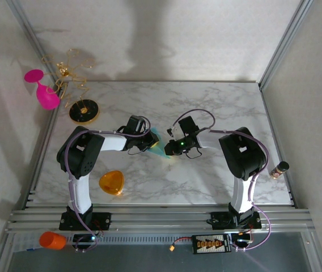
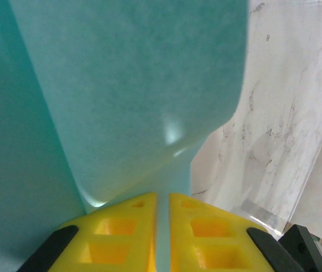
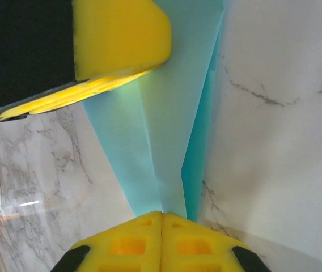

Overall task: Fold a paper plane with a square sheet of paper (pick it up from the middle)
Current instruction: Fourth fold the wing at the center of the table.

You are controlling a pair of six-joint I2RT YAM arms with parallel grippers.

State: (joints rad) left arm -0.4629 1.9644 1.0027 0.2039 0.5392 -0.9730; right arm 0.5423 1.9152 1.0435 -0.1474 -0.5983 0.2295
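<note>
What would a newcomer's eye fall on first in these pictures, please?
The folded teal paper at mid-table, pinched from both sides by the left gripper and the right gripper. Next, the bright pink glass by the far left corner and the orange piece near the left arm's base.

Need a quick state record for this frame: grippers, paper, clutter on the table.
left gripper: jaws shut on teal paper
right gripper: jaws shut on teal paper, from the opposite side
paper state: folded, with lengthwise creases, held between both arms over the middle of the marble table; lifted or resting unclear
orange piece: on the table near the left arm's base, apart from the paper
pink glass: far left corner, tilted
small bottle: right table edge
</note>
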